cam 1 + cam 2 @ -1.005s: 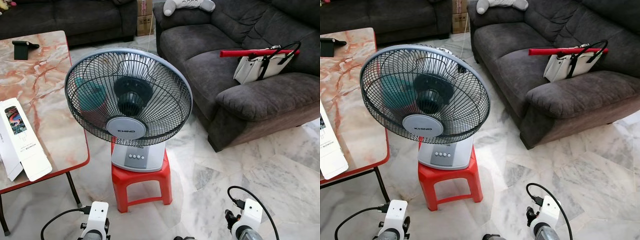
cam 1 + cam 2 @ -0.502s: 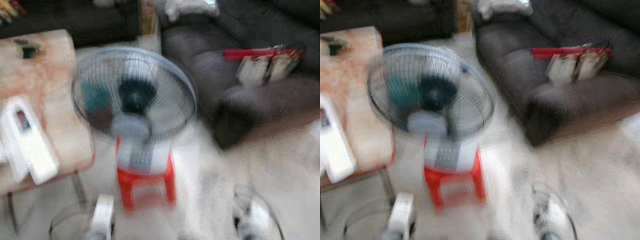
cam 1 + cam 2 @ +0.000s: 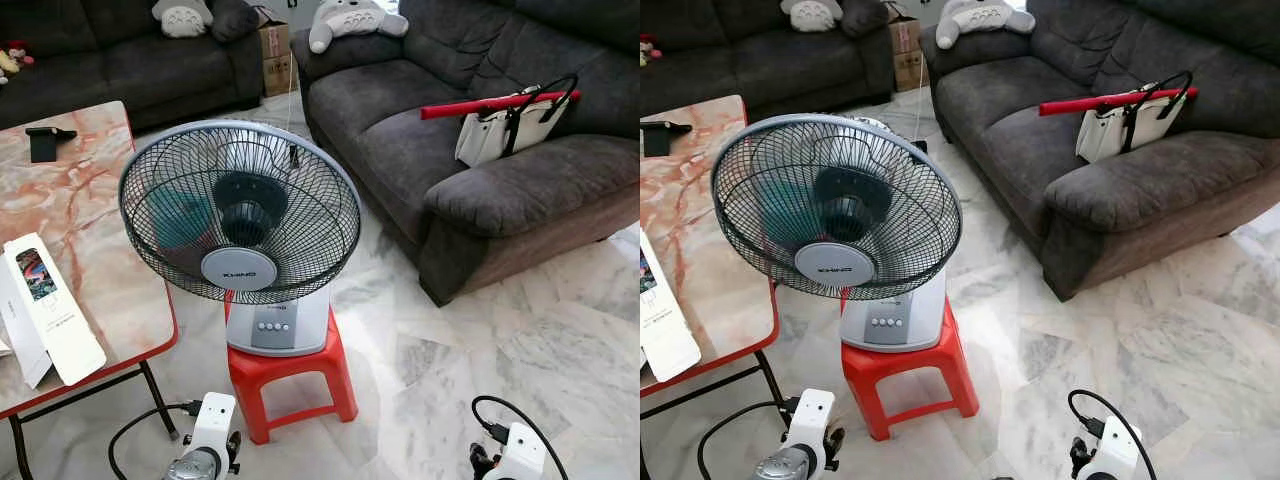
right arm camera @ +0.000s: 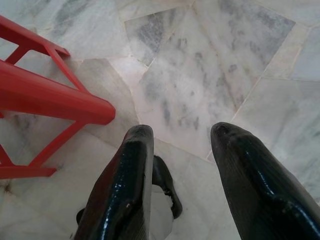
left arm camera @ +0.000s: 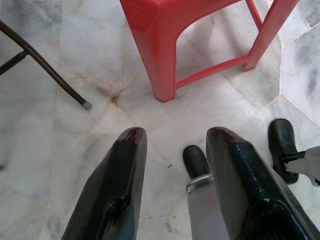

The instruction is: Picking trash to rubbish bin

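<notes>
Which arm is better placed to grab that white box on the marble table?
Left, probably. The white box lies on the table at the robot's left, nearer the left gripper, jaws open. The right gripper hangs to the right of the stool.

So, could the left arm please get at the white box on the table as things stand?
Probably not yet. The left gripper hangs low over the floor by the stool, open and empty; the white box lies up on the table, further left.

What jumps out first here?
A big grey fan on a red stool stands mid-floor, dead ahead. To its left is a marble-top table with a white box; to its right, a dark sofa holding a white bag.
</notes>
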